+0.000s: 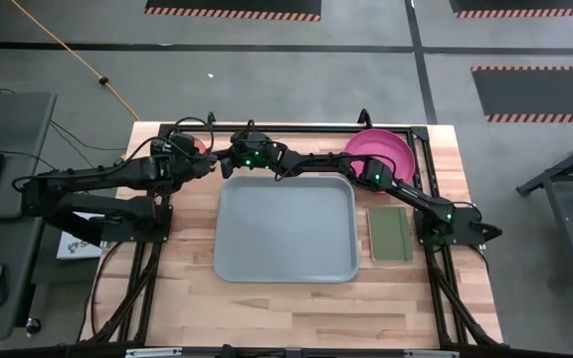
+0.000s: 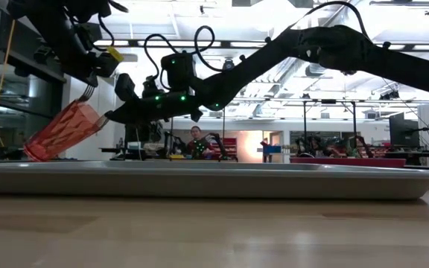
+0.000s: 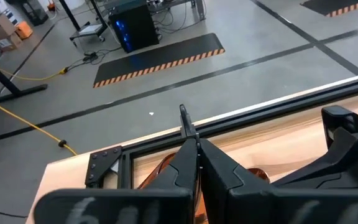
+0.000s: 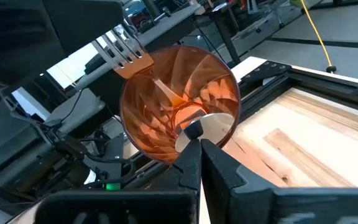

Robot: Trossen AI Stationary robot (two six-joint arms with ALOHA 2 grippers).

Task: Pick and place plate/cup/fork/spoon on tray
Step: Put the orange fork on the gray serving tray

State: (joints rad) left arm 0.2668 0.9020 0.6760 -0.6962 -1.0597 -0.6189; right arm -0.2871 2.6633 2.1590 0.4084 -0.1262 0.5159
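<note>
Your right arm reaches across the far edge of the table, past the far rim of the tray (image 1: 285,232), so its gripper (image 1: 229,158) sits at the far-left corner area, just beside the left gripper (image 1: 199,159). In the right wrist view the right gripper (image 4: 196,148) has its fingers pressed together on a silver spoon, in front of the translucent red-orange tumbler, whose open mouth faces the camera. From the low view you see the cup (image 2: 62,131) tilted steeply, lifted off the table and beyond the tray's (image 2: 214,179) far-left corner, not over it.

The fork (image 4: 124,52), its silver tines showing behind the cup's rim, is at the left gripper. The left wrist view shows the left gripper (image 3: 192,155) with its fingers closed together around a thin metal handle that sticks out past the tips.

The tray lies bare in the middle of the table. The plate (image 1: 379,151) rests at the far right, partly under the right arm. A green pad (image 1: 390,234) lies just right of the tray.
</note>
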